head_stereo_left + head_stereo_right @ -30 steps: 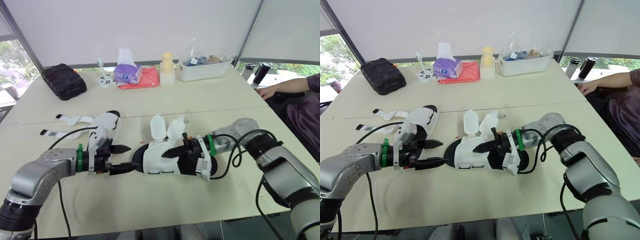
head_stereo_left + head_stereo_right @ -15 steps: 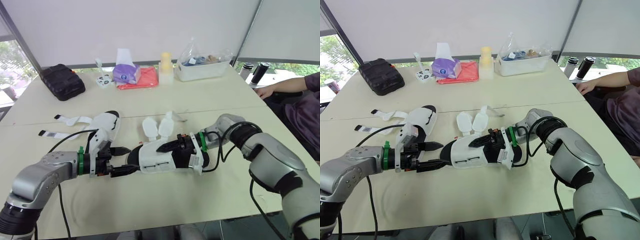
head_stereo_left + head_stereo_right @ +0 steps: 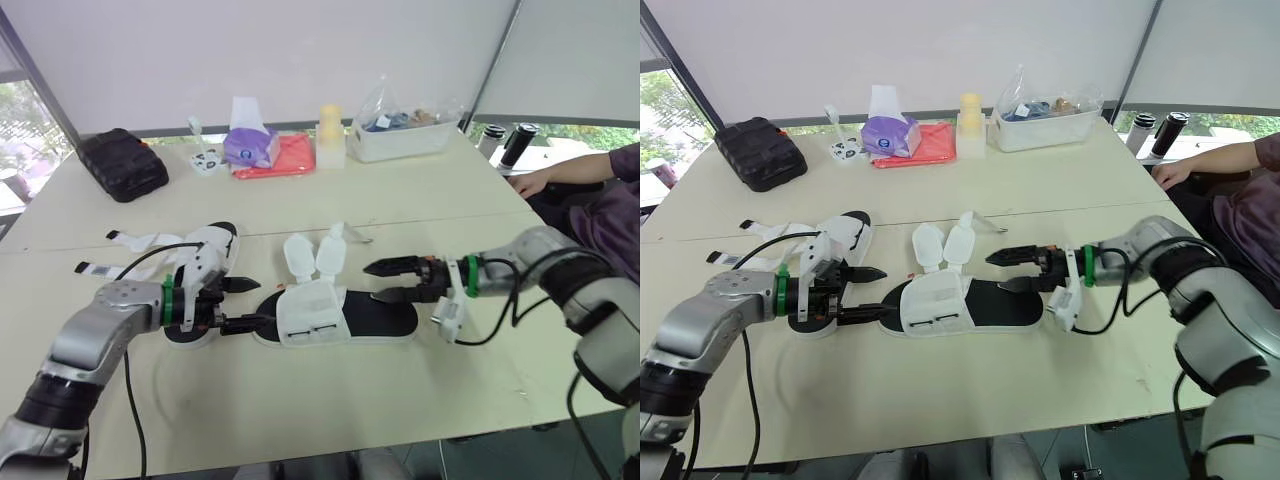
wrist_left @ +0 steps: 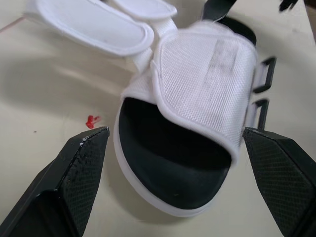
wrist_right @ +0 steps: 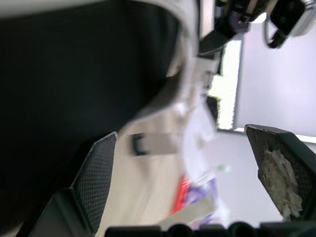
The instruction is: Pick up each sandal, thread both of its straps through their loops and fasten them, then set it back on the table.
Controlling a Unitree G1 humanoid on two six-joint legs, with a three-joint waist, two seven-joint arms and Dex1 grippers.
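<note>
One sandal [image 3: 330,318], white upper on a black sole, lies flat mid-table with its two white straps [image 3: 315,255] flipped open behind it. My left gripper [image 3: 262,303] stands open at its toe end; in the left wrist view the toe [image 4: 173,163] sits between the spread fingers [image 4: 79,168]. My right gripper [image 3: 370,282] is open just above the heel end, holding nothing, with the black insole [image 5: 74,74] close before it. A second sandal [image 3: 212,248] rests further left with its straps [image 3: 140,240] loose.
Along the far edge sit a black case [image 3: 122,163], a purple tissue pack [image 3: 250,145], a red cloth [image 3: 285,155], a yellow bottle [image 3: 330,135] and a clear container [image 3: 405,130]. A person's arm [image 3: 580,170] rests at the right edge near two bottles [image 3: 520,145].
My right gripper has opened and drawn back to the right, out of the sandal's upper. The sandal now lies flat on the table. My left gripper stays at its toe.
</note>
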